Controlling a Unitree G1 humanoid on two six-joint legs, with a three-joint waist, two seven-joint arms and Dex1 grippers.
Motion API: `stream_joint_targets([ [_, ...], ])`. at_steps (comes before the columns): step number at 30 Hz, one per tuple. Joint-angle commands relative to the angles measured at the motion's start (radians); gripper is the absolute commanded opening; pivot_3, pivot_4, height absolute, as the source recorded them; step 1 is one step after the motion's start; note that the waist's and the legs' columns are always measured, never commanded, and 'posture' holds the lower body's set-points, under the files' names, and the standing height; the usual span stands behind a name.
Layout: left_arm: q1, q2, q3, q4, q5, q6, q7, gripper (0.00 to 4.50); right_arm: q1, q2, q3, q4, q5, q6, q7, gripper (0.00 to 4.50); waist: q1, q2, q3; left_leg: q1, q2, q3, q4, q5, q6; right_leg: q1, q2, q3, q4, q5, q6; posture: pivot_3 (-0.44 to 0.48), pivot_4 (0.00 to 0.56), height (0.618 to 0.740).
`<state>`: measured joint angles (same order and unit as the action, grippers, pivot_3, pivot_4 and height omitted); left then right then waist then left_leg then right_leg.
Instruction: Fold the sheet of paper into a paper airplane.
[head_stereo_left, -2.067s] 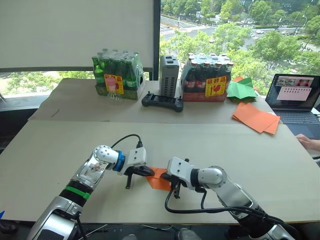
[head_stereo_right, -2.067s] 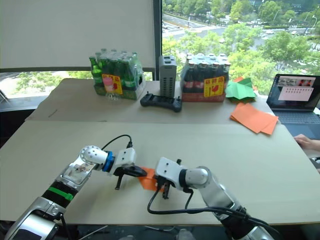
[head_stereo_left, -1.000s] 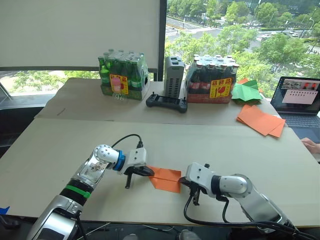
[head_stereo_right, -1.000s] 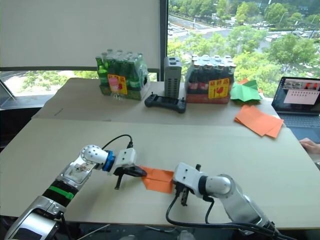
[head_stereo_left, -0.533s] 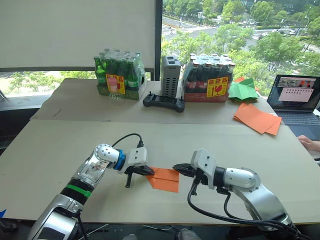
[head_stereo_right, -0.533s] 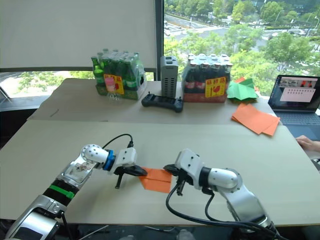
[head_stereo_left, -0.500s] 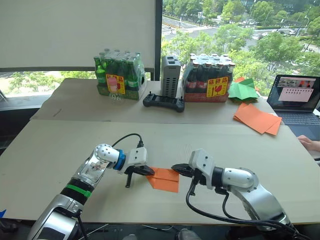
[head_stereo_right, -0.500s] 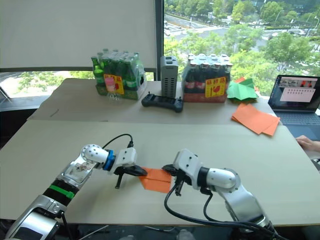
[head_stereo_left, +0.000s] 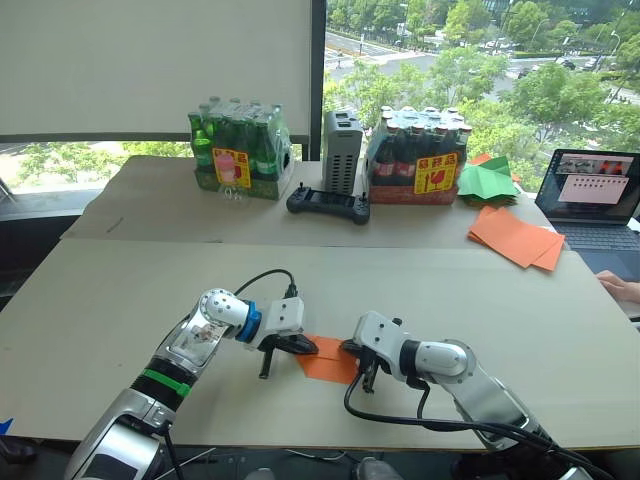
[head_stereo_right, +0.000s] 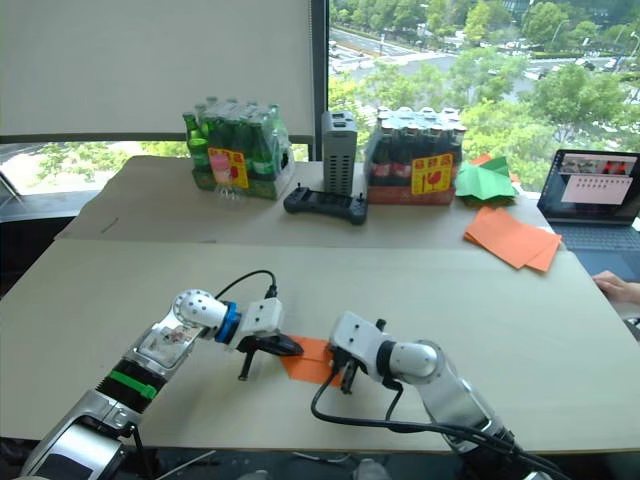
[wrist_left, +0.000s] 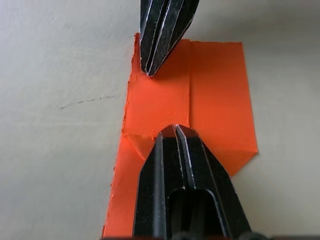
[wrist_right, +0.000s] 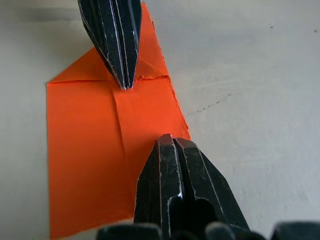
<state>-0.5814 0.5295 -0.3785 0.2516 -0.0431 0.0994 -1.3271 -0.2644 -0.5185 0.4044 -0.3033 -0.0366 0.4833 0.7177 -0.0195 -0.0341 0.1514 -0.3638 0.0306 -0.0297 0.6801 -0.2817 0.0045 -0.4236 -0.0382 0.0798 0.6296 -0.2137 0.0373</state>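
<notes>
The sheet of paper (wrist_left: 215, 95) is orange and lies flat on the table near the front edge, folded into a narrow strip with a lengthwise crease and triangular flaps at one end. My left gripper (head_stereo_left: 303, 347) is shut, its tip pressing down on the flap end. My right gripper (head_stereo_left: 352, 351) is shut too, its tip resting on the paper's opposite end by its edge. In the right wrist view the right fingertips (wrist_right: 168, 142) meet the paper (wrist_right: 85, 150), with the left gripper's tip facing them. A paper airplane apart from this folded sheet is out of view.
At the back stand a pack of green bottles (head_stereo_left: 238, 150), a grey box (head_stereo_left: 341, 152), a black controller (head_stereo_left: 328, 206) and a pack of dark bottles (head_stereo_left: 415, 160). To the right are green paper shapes (head_stereo_left: 487, 180), an orange pile (head_stereo_left: 515, 236), a laptop (head_stereo_left: 590, 190) and a person's hand (head_stereo_left: 622, 285).
My right gripper has shifted a little at the same height and rests on the paper's right end. The left gripper has stayed pressed on the left end.
</notes>
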Motion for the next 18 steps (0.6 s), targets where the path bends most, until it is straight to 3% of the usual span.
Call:
stream_joint_targets([
  [1,0.016,-0.005,-0.013,-0.015,0.004,-0.001,-0.001,0.0,0.019,-0.012,0.024,0.008,-0.019,0.027,0.012,0.03,0.0,0.0,0.0,0.0,0.0,0.0,0.0,0.0,0.0,0.0,0.0,0.0,0.0,0.0,0.0,0.0,0.15,0.733],
  [18,0.076,0.105,0.033,0.112,0.033,-0.08,-0.001,0.0,0.015,-0.008,0.028,0.001,-0.026,0.027,0.021,0.03,-0.023,0.0,-0.001,0.009,0.001,0.0,-0.002,0.0,0.0,0.006,0.001,0.0,0.001,-0.004,0.003,0.0,0.15,0.733],
])
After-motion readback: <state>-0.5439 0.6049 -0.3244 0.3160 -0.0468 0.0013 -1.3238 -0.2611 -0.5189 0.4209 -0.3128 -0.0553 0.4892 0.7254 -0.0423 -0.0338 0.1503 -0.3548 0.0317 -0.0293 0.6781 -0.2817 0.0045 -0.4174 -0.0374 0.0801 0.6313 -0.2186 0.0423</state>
